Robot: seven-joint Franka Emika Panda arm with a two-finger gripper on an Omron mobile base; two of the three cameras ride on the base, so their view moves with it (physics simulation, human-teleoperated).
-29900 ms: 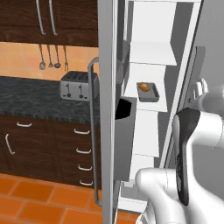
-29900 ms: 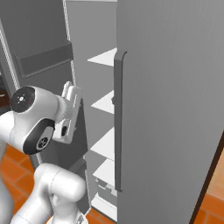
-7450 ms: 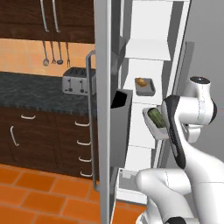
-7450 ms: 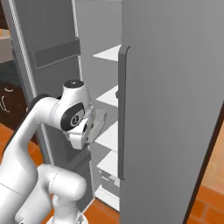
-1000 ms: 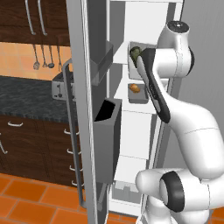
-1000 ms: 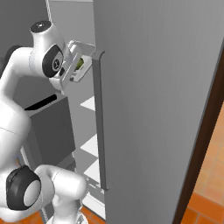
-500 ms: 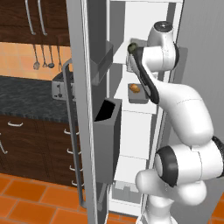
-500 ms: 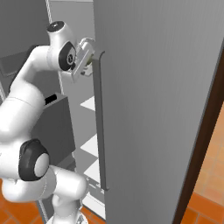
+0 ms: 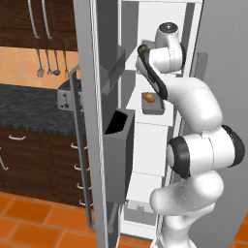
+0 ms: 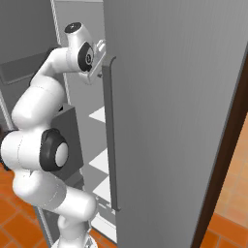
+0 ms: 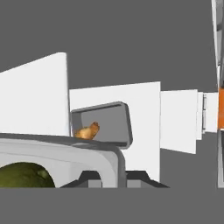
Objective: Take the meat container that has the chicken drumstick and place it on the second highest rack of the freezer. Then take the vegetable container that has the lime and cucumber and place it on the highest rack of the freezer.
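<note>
My gripper (image 9: 143, 54) is shut on the rim of the vegetable container (image 11: 65, 148), high inside the open freezer (image 9: 160, 14). A dark green rounded piece (image 11: 22, 176) shows inside that container; I cannot tell whether it is lime or cucumber. Lower down, the grey meat container (image 9: 153, 104) with the chicken drumstick (image 9: 149, 98) rests on a white rack (image 9: 154, 118). The hand view looks over the held container's rim at the meat container (image 11: 104, 123) and the drumstick (image 11: 87, 130). From the right base view, my hand (image 10: 100, 52) reaches in behind the door edge.
The freezer door (image 9: 89, 116) stands open at the left with dark grey bins (image 9: 118, 155) and a long handle (image 9: 77, 145). The closed grey refrigerator door (image 10: 169, 121) is close on the right. A toaster (image 9: 65, 96) sits on the dark counter beyond.
The arm has folded further into the freezer. The hand and the vegetable container have moved inward and slightly up toward the top rack. The meat container has stayed put.
</note>
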